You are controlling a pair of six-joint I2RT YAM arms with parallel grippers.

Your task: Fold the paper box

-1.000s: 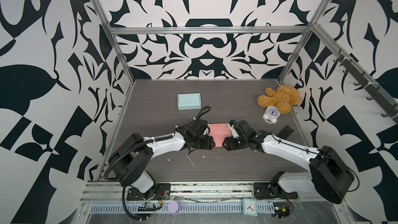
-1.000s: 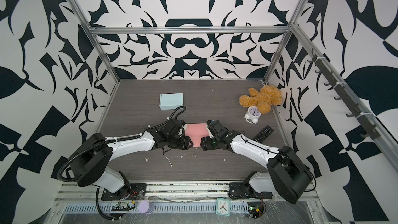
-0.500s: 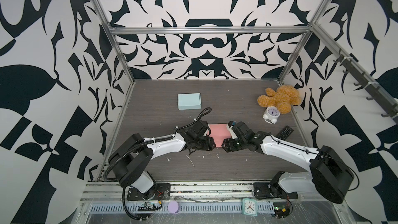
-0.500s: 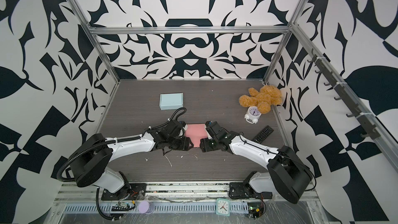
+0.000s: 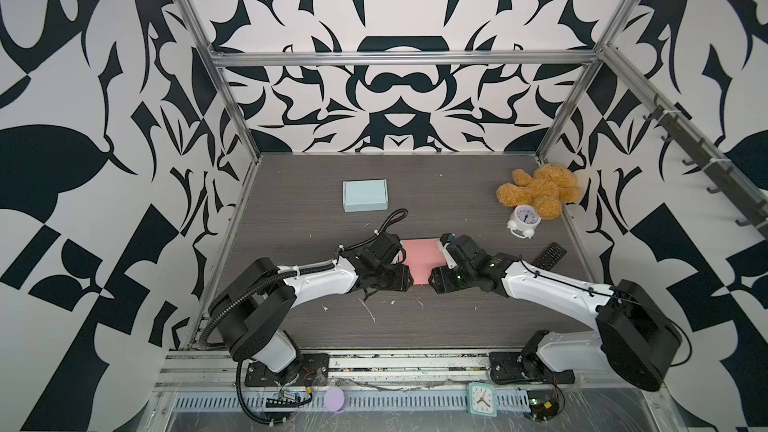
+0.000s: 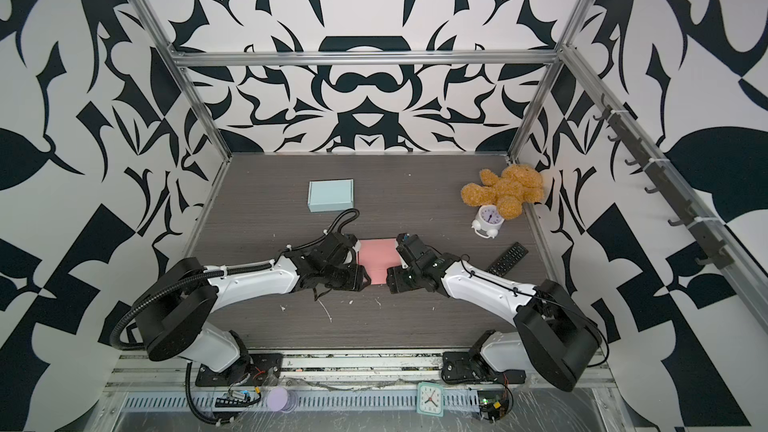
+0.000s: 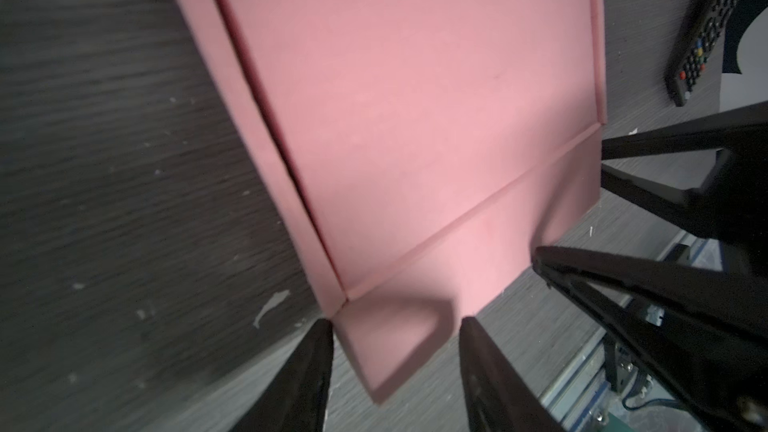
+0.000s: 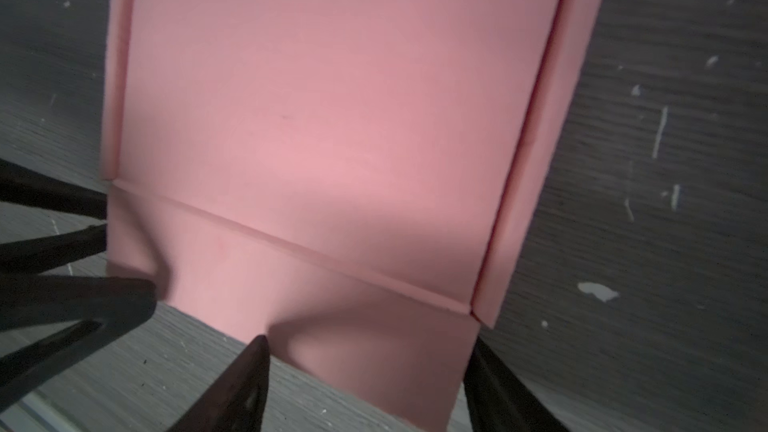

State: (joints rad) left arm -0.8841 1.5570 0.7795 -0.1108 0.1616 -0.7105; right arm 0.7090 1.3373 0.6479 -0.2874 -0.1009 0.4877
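Pink box [image 5: 420, 259] lies flat & open on the worktop [image 5: 457, 326], well apart from the blue box [image 5: 365, 196], on the side of it nearer the arm bases. Both claws sit at the box edge farthest from the blue box, one at each corner of the end flap [image 7: 457, 276].

L claw [image 7: 395, 326]: jaws apart, not clamped, flap corner between the tips, nothing held. R claw [image 8: 368, 347]: same, spread wide, tips either side of its own stretch of flap, holding nothing. In both top views the two claws almost face each other across the flap.

Step in hand, I reckon: raising that flap along its crease [image 8: 291, 243]. To do it well:
- Get one tip under the card & one on top before closing, else the tips just shove the box across the worktop.
- Pinch near the corners, not mid-flap, so the card doesn't bow.
- Both sides should rise together, same pace, turning about the crease. Otherwise the flap twists & the fold runs off-line.
- Keep the base panel down. It's light & prob. lifts w/ the flap if pulled rather than rotated.

Side strips [image 8: 544, 160] look raised or folded over, can't tell which. Best not to knock them.
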